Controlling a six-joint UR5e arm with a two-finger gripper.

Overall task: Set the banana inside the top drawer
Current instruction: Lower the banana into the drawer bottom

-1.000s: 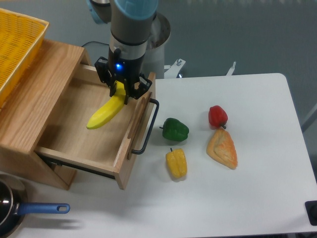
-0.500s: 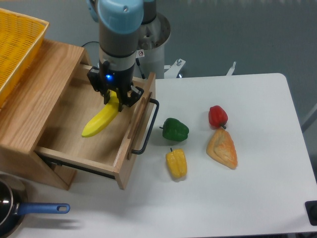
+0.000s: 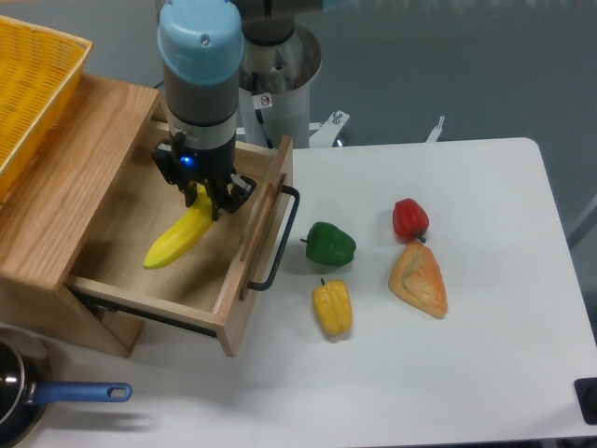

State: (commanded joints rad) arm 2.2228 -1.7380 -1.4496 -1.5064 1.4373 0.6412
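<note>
Gripper clamps banana by its upper end inside open top drawer; banana slants down-left below it, smooth, bright yellow, curved.

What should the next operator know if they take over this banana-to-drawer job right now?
Gripper: shut on the banana, holding its upper end over the open top drawer.
Banana: slanting down inside the drawer's outline; whether its tip touches the floor cannot be told.
Done: drawer open, banana carried over it.
Left: lower if needed, open the gripper, lift clear of the drawer.
Untouched on the table: three peppers and a pastry.
</note>
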